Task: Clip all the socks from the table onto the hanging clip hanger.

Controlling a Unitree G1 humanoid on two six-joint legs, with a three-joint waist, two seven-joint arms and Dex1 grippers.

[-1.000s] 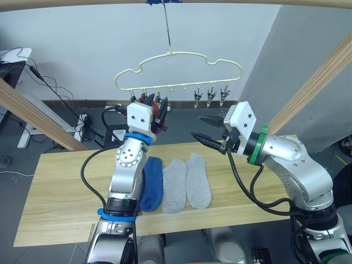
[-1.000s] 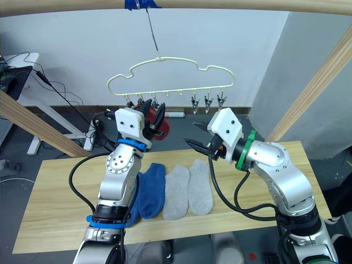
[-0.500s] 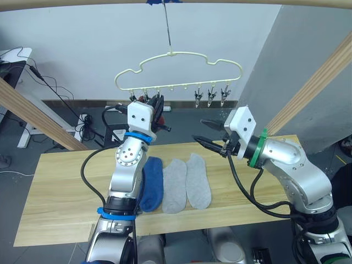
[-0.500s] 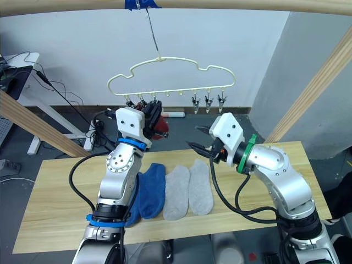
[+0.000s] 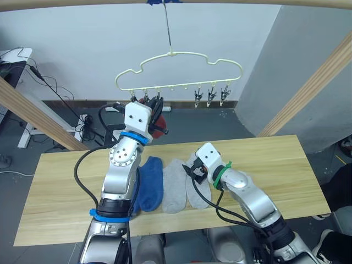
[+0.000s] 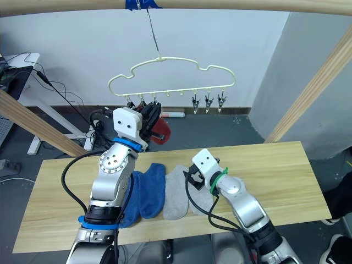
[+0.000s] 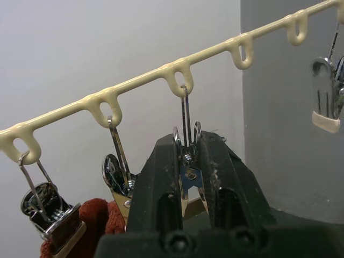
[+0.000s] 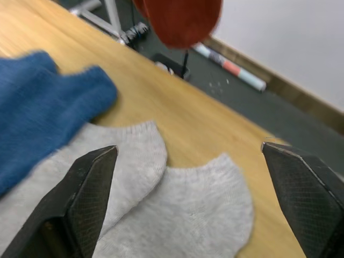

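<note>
Socks on table [image 5: 286, 165]: two blue [image 5: 150, 181], two grey [image 5: 175, 184]. Left pincer [image 7: 188, 177] pinching clip [image 7: 187, 161]; right pincer [image 8: 193, 161] wide open.

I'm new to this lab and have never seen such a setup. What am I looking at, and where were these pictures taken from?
A two-armed robot is hanging socks. Two pictures come from its head, one from each wrist. On the table lie blue socks and two grey socks. The left gripper is shut on a metal clip of the clip hanger, beside a hanging red sock. The right gripper, fingers open, hovers over the grey socks.
</note>
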